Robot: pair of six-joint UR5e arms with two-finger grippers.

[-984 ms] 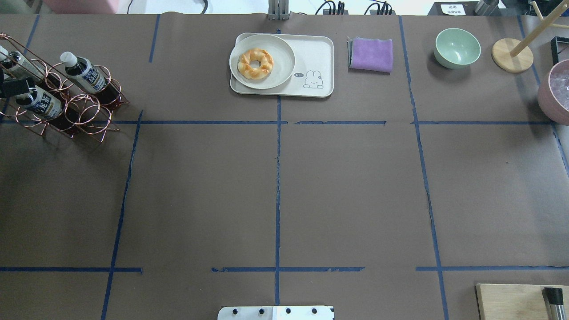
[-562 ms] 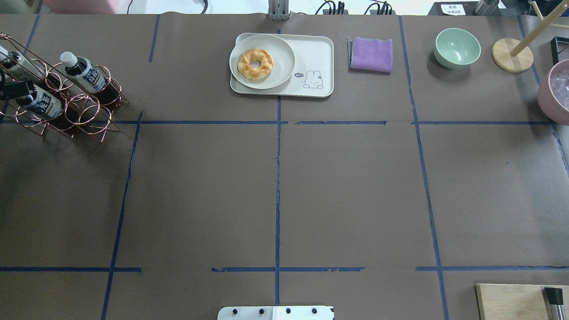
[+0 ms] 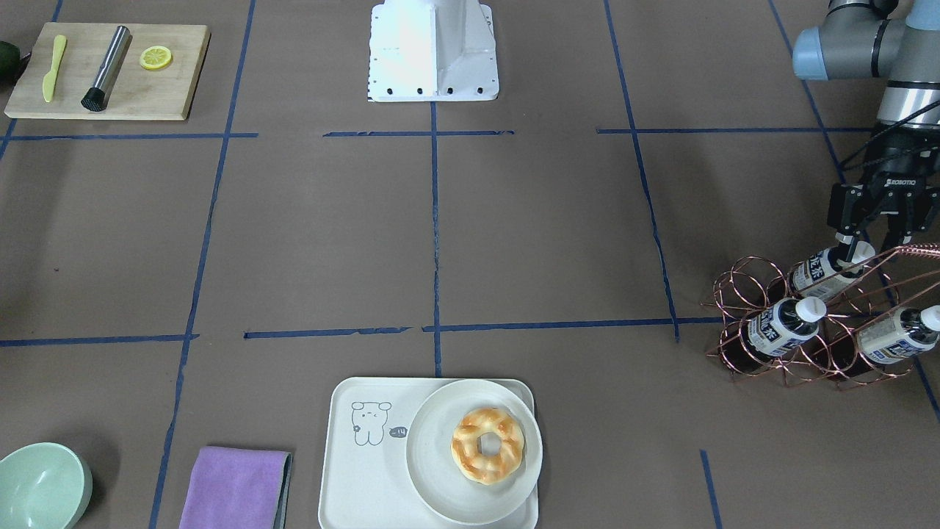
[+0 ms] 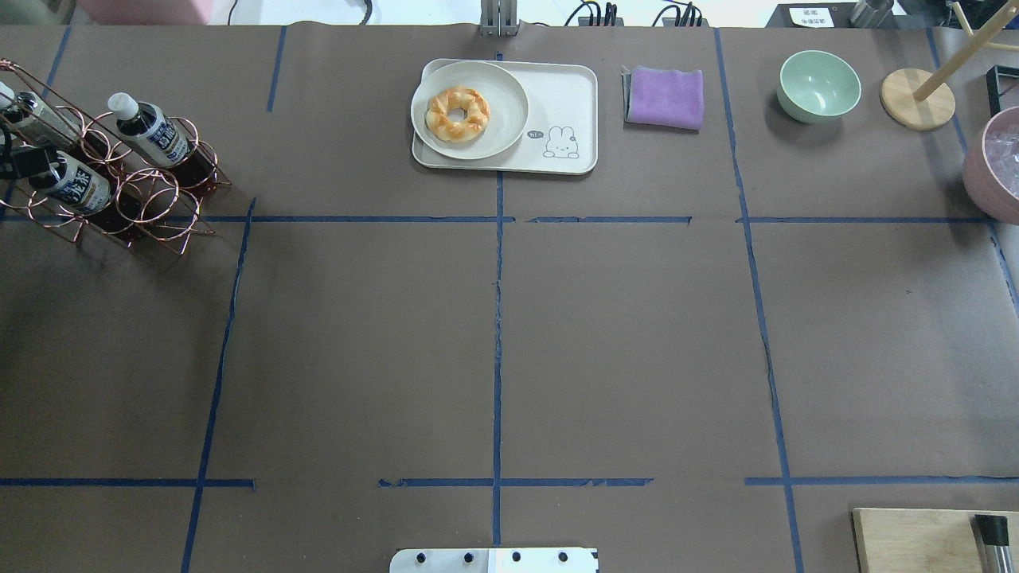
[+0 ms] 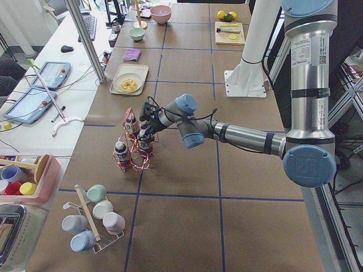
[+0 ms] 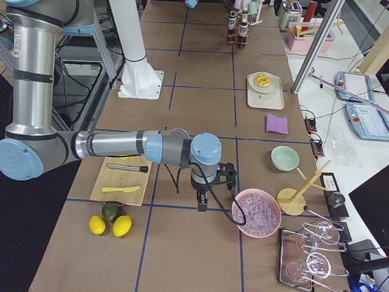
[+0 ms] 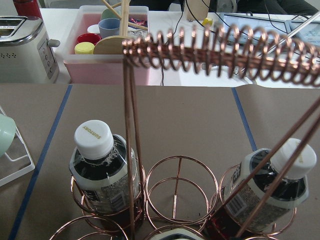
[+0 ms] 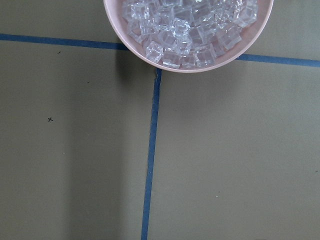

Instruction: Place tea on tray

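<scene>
Nearest the robot's base, on its right: a pale wooden cutting board (image 3: 172,95) carrying a yellow-green plastic knife (image 3: 51,67), a metal cylinder with a black end (image 3: 106,66) and a round lemon slice (image 3: 156,57). Just past the board, the right gripper (image 6: 203,204), hanging well above the brown paper-covered table with blue tape lines (image 4: 621,334), close beside a pink bowl of clear ice cubes (image 4: 981,179). Its claw is spread.

Farther out, on the robot's left: a copper wire rack of rings (image 3: 738,290), holding three small clear plastic bottles of dark brown liquid, each with a white screw cap and a pale label with dark characters, all upright. Closest to the base among them, the tea bottle (image 3: 819,273), standing in its ring. Right at its cap, the left gripper (image 3: 869,246), pointing down, claw spread, a finger on either side of the cap; contact with the cap not clear. Beyond it in the rack, a second bottle (image 3: 780,327) and a third bottle (image 3: 892,336).

Farthest, along the table's far edge: an off-white rectangular tray (image 3: 352,485) with rounded corners, a raised rim and a small grey line-drawn animal, well apart from the rack. On its half toward the robot's left, a round off-white plate (image 3: 433,485) bearing a golden twisted ring doughnut (image 3: 488,446). Toward the robot's right of the tray, a folded purple cloth (image 3: 235,488), then a mint-green bowl (image 3: 37,488).
</scene>
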